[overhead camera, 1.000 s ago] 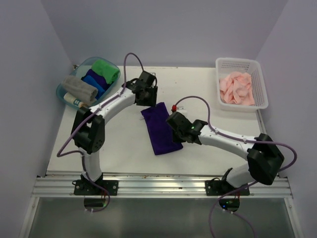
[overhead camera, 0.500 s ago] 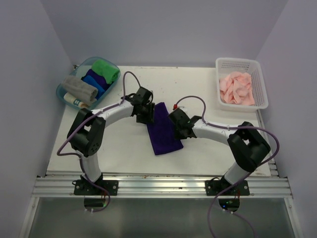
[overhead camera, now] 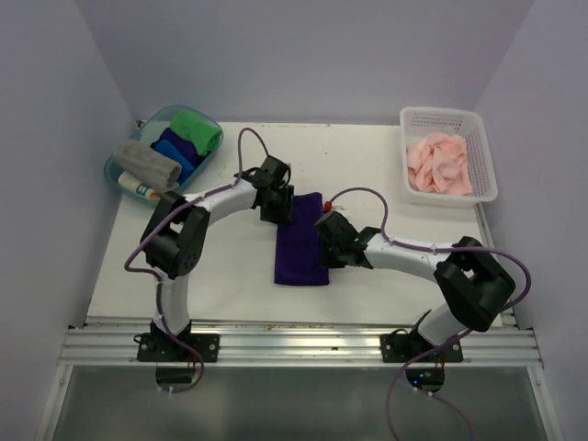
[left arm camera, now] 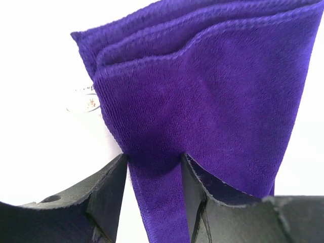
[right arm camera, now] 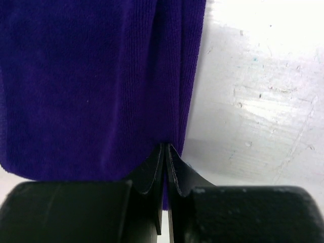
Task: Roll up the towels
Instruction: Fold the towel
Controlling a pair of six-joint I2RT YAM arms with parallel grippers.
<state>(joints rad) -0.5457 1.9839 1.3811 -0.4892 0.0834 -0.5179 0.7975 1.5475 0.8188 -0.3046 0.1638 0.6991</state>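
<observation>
A dark purple towel (overhead camera: 299,253) lies folded into a long strip on the white table, running straight from far to near. My left gripper (overhead camera: 280,207) is at its far left corner. In the left wrist view the purple towel (left arm camera: 212,91) lies flat beneath the left gripper's (left arm camera: 154,162) open fingers. My right gripper (overhead camera: 326,241) sits at the strip's right edge. In the right wrist view it (right arm camera: 165,147) is pinched almost flat on the purple towel's (right arm camera: 86,76) edge layers. A grey towel (overhead camera: 147,163) lies rolled in the bin. Pink towels (overhead camera: 439,163) fill the basket.
A blue bin (overhead camera: 115,175) at the far left holds rolled green, blue and purple cloths beside the grey one. A white mesh basket (overhead camera: 485,156) stands at the far right. Side walls close in the table, and a metal rail (overhead camera: 294,344) runs along the near edge.
The purple towel has swung from slanted to straight and shifted slightly left. Both grippers moved down, the right one staying at the towel's right edge.
</observation>
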